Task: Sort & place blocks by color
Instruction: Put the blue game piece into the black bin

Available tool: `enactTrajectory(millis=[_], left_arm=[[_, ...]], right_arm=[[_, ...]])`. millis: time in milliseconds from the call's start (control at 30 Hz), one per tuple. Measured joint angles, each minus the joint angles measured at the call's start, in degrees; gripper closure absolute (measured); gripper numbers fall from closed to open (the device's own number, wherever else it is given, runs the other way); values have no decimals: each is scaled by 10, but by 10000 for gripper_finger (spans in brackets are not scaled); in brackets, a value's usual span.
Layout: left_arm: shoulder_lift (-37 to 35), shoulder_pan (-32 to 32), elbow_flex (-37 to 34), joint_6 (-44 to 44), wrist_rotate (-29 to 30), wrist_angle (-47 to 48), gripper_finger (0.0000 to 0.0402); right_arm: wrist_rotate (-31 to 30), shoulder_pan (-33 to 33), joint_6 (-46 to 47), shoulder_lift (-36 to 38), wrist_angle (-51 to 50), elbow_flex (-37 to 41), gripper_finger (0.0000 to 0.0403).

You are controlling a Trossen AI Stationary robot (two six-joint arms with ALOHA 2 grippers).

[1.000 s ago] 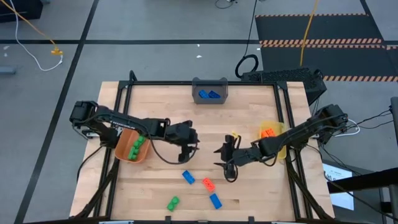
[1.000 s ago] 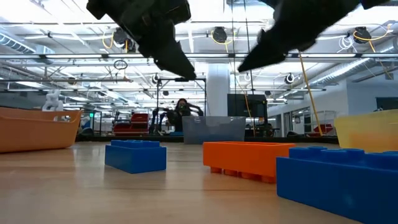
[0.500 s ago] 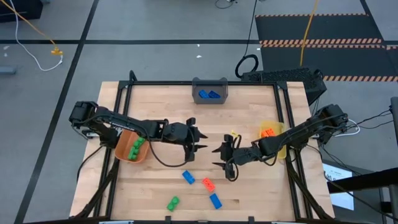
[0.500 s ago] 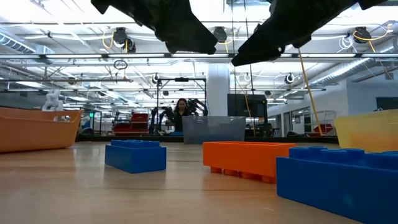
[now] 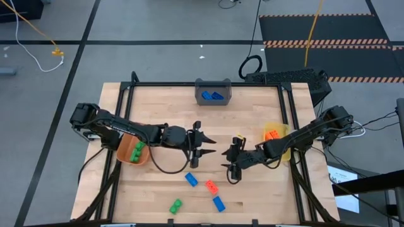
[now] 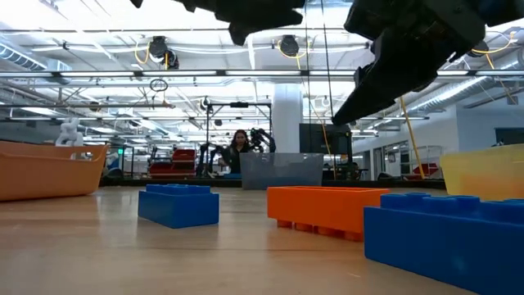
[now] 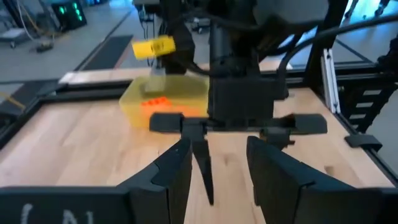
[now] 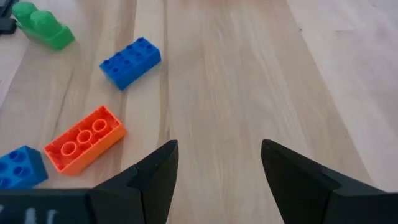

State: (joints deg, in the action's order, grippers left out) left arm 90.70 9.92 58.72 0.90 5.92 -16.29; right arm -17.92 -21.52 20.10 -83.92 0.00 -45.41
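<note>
Four loose blocks lie flat on the table near its near edge: a blue block (image 5: 190,180), an orange block (image 5: 211,186), a second blue block (image 5: 219,203) and a green block (image 5: 175,205). The right wrist view shows the green block (image 8: 42,26), a blue block (image 8: 130,62), the orange block (image 8: 85,138) and the other blue block (image 8: 22,167). My left gripper (image 5: 203,150) hangs open above mid-table and points toward the right arm. My right gripper (image 5: 231,161) is open above the bare wood, just right of the orange block. Both are empty.
An orange bin (image 5: 134,150) at the left holds green blocks. A grey bin (image 5: 213,93) at the far edge holds blue ones. A yellow bin (image 5: 276,135) at the right holds orange ones. The two grippers face each other closely at mid-table, with bare wood (image 8: 236,74) beneath them.
My left gripper has moved toward the table's right, risen, and tipped from pointing down to nearly level, facing the right arm. My right gripper has shifted slightly to the right. The blocks have stayed where they were.
</note>
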Motion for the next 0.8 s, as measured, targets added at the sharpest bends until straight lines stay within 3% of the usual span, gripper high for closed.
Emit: enactTrajectory(millis=[167,367,467,633,800], left_arm=[[0,8,-11,6,-4,-52,249],[0,3,-138,-15,-19,-303,248],[0,-7,-188,-40,-18,-373,250],[-9,-7,-210,-51,-21,-377,250],[-8,8,-211,-49,-92,-355,250]], right_arm=[[0,-10,2,0,-32,-8,181],[-2,-20,6,0,-144,-66,181],[-2,-28,7,0,-179,-93,181],[-1,-40,13,-21,-246,-149,181],[2,-52,22,-70,-330,-224,181]])
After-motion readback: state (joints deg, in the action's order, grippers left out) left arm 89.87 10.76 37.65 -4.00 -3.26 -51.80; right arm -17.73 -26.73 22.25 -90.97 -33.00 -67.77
